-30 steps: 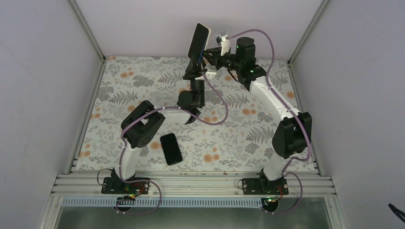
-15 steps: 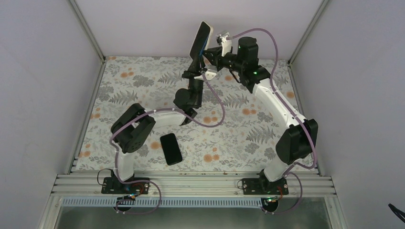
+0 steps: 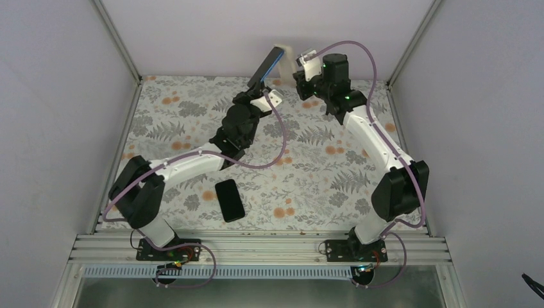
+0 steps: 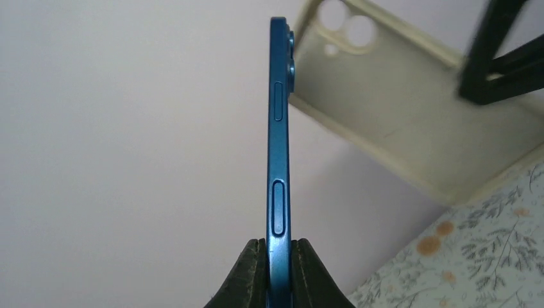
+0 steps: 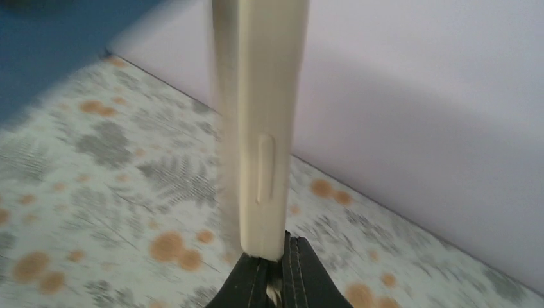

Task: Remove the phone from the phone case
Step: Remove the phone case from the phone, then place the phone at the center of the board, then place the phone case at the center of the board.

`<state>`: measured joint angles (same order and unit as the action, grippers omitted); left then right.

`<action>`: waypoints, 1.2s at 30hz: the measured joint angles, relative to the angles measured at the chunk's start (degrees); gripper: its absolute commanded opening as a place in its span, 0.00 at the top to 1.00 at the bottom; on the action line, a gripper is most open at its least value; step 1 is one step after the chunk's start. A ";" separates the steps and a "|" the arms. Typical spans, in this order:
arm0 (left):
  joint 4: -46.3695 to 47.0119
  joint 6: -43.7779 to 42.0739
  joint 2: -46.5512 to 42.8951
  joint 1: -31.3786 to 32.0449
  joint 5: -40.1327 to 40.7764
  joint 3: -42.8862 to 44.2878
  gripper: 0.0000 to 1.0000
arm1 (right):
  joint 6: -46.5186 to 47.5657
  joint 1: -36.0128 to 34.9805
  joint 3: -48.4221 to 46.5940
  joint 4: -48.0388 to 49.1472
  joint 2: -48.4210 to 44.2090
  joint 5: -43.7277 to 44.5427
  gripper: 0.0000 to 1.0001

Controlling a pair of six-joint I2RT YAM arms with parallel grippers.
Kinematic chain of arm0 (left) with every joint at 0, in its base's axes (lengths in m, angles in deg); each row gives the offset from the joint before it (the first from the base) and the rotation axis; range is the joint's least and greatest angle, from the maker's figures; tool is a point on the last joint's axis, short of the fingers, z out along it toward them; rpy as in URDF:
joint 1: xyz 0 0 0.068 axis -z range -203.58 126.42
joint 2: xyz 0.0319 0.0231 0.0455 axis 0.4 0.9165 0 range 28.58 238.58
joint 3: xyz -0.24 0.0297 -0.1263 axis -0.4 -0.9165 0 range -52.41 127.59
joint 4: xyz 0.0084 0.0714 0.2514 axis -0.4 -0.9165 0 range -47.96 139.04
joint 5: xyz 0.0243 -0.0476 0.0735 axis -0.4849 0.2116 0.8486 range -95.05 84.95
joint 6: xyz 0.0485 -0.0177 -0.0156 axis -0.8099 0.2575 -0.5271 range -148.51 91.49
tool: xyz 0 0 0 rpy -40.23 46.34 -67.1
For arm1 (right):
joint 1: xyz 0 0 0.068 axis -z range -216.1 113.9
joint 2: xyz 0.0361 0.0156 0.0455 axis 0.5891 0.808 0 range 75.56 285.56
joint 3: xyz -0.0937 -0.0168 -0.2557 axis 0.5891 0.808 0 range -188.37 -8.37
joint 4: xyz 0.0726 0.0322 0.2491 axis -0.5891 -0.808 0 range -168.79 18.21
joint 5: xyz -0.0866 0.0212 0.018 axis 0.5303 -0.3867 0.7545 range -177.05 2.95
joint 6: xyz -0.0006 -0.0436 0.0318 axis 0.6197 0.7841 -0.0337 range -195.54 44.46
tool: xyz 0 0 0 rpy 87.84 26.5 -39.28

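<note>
The phone (image 3: 265,66), with a dark screen and a blue frame, is held up at the far middle, clear of the phone case. My left gripper (image 3: 255,88) is shut on its lower end; in the left wrist view the phone (image 4: 278,147) stands edge-on between the pads of that gripper (image 4: 278,274). The phone case (image 3: 282,54), a cream-whitish soft shell, hangs empty just right of it. My right gripper (image 3: 294,72) is shut on the case. The case (image 5: 260,128) stands edge-on in the right wrist view above the right gripper (image 5: 274,276). Its camera holes show in the left wrist view (image 4: 398,115).
A second bare black phone (image 3: 229,200) lies flat on the flowered table cover (image 3: 321,186) near the front middle. The white back wall (image 3: 212,38) stands close behind both grippers. Metal rails (image 3: 256,247) run along the near edge.
The phone and case were together one second ago; now they are apart. My left arm has turned the phone but barely shifted it. The right gripper keeps the empty case.
</note>
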<state>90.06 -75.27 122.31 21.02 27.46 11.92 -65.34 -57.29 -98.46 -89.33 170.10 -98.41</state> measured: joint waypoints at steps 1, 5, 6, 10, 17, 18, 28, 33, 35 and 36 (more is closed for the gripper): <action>-1.73 0.48 -1.18 -0.07 -0.48 -0.61 0.98 | 1.03 0.39 0.17 -0.44 0.00 1.01 0.97; -5.14 0.76 -6.49 -1.27 -0.24 -3.91 0.98 | 4.07 2.80 3.08 -4.07 -0.20 3.56 0.97; -5.60 0.46 -7.85 -1.60 0.00 -4.87 0.98 | 4.72 3.50 4.11 -5.20 -0.28 3.63 0.97; -5.51 -2.69 -14.19 -2.47 1.29 -12.74 0.98 | 6.54 6.12 6.25 -10.16 -0.52 2.36 0.97; -12.17 -9.27 -25.44 -5.38 3.06 -30.49 0.98 | 14.03 8.17 6.97 -25.14 -0.55 -8.94 0.97; -14.32 -9.77 -26.95 -5.97 3.23 -32.02 0.98 | 15.56 8.11 8.07 -27.39 -0.66 -10.99 0.97; -23.74 -15.87 -38.75 -8.68 5.29 -50.45 0.94 | 23.65 7.69 20.87 -40.74 0.07 -18.10 0.97; -26.40 -15.72 -38.75 -8.98 5.84 -53.48 0.87 | 23.56 7.69 21.22 -39.80 2.36 -17.49 0.97; -26.84 -15.65 -38.05 -8.98 5.84 -53.79 0.86 | 22.86 7.69 21.22 -38.86 3.74 -16.22 0.96; -27.10 -15.63 -37.64 -8.98 5.68 -53.79 0.86 | 22.51 7.74 21.22 -38.29 4.76 -15.28 0.96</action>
<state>62.96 -90.90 84.67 12.04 33.15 -41.87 -42.83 -49.55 -77.24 -127.63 174.87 -113.69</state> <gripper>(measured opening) 0.132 0.041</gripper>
